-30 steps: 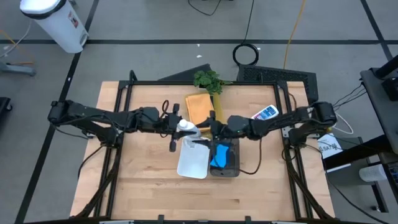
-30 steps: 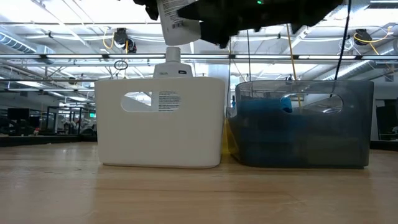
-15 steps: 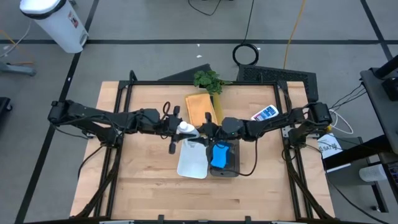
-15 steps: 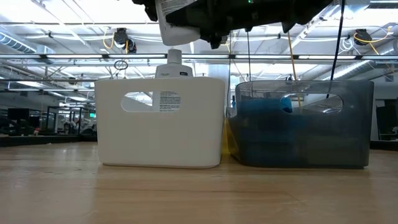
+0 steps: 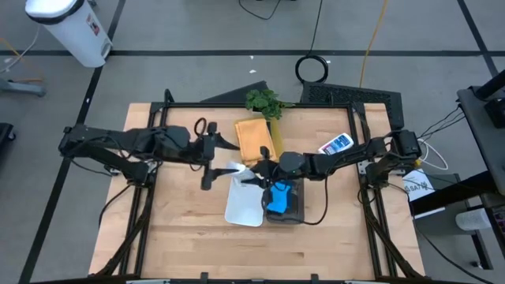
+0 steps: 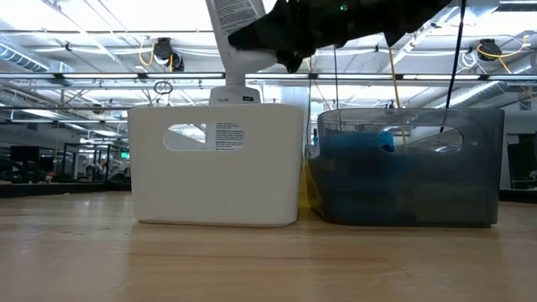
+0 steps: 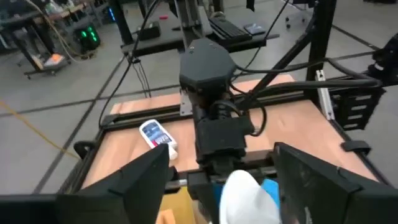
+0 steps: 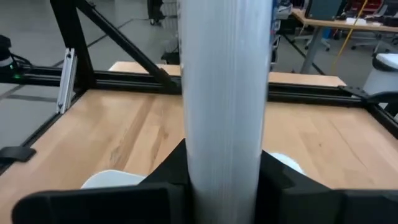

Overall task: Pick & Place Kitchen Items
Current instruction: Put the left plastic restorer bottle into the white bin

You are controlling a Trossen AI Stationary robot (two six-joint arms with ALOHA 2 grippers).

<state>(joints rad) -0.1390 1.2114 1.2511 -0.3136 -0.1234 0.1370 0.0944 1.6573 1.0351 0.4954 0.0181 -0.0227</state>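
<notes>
A white bottle hangs roughly upright, tilted, over the white bin. My right gripper is shut on it, reaching in from the table's right. My left gripper stands open just left of the bottle and apart from it; its wrist view looks down on the bottle's rounded white end between the spread fingers. A second bottle stands in the white bin. Blue sponges lie in the dark bin beside it. My right gripper pinches the bottle's body between its two fingers, near its lower end. The fingers come in nearly level from the table's right and lie across the bottle. The bottle is lifted clear above the white bin and leans.
An orange-tan cloth lies behind the bins, with a leafy plant at the far edge. A blue-labelled bottle lies on the table's right part. The black frame rails border the table. Bare wood shows toward the near edge.
My right gripper has moved in toward the bottle and taken hold of it. My left gripper has let go, risen and drawn back toward the table's left edge. The bottle has stayed above the white bin and has tipped further over.
</notes>
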